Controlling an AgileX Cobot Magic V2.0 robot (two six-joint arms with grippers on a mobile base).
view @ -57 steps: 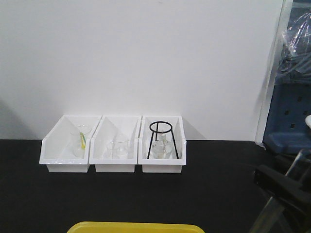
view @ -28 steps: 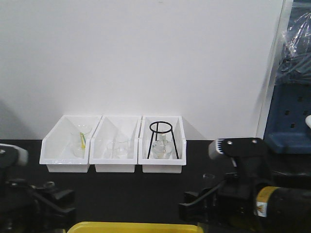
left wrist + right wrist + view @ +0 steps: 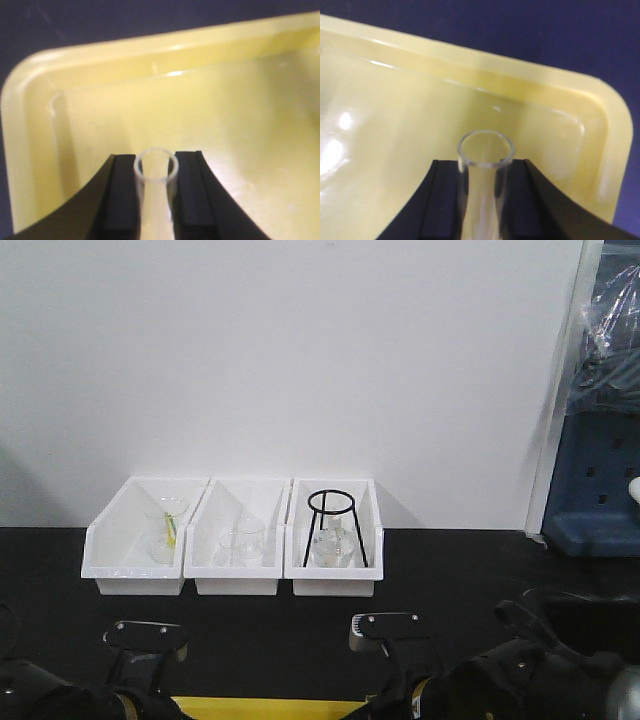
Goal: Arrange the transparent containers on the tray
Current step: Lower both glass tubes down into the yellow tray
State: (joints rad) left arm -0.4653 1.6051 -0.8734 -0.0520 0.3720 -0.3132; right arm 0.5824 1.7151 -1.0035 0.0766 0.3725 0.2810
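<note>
My left gripper point(image 3: 156, 172) is shut on a transparent container point(image 3: 156, 186), a slim clear tube whose open rim points out over the yellow tray point(image 3: 100, 55) near its far left corner. My right gripper point(image 3: 485, 172) is likewise shut on a second transparent container point(image 3: 484, 192), held above the tray point(image 3: 530, 85) by its far right corner. In the front view both arms sit low at the bottom edge, the left arm point(image 3: 140, 640) and the right arm point(image 3: 400, 640) covering only the ends of the tray's visible strip.
Three white slope-fronted bins stand against the wall: the left bin point(image 3: 135, 540) holds a glass beaker, the middle bin point(image 3: 240, 540) another beaker, the right bin point(image 3: 335, 540) a black wire tripod point(image 3: 333, 525) over a flask. Black tabletop point(image 3: 450, 580) surrounds them.
Both arms have dropped lower and come forward over the tray, hiding only the ends of its visible strip in the front view. Each still carries its tube.
</note>
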